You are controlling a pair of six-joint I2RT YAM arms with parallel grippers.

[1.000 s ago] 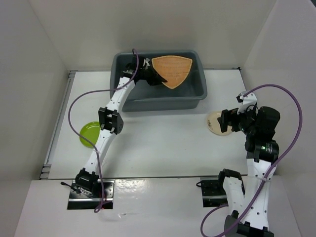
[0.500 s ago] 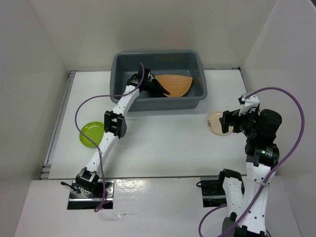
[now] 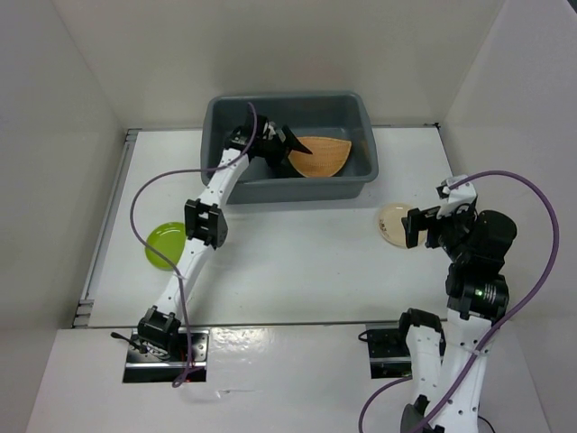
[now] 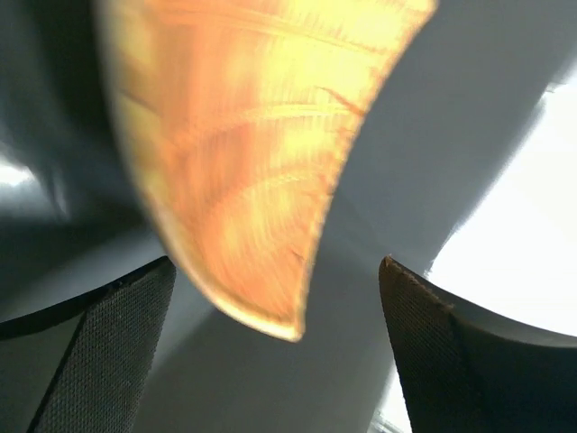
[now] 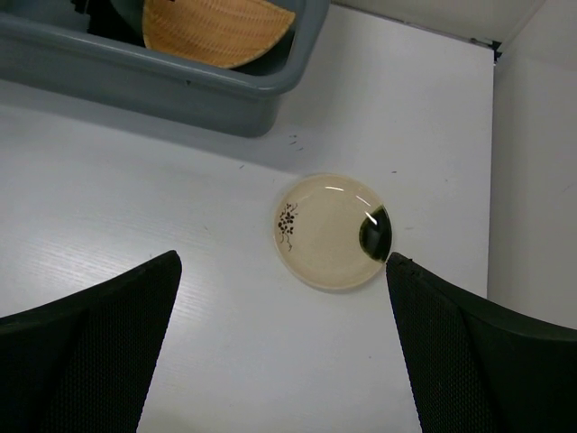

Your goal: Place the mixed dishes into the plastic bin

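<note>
Orange plate (image 3: 320,158) sits inside grey bin (image 3: 297,188), right half. Its long axis runs left-right in top view, one corner aimed at my left pincer (image 3: 285,145). Left pincer reaches into bin, fingers wide apart, plate corner between them, no contact that I can see; wrist view blurred. Cream plate (image 5: 329,232) on bench (image 3: 297,244) right of bin, my right pincer (image 3: 413,225) above it, fingers spread. Green dish (image 3: 165,244) on bench, far left.

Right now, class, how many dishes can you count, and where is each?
3: orange plate inside the bin; lime-green dish on the table, left side; cream plate on its right side. Others could be hidden in the bin.
</note>
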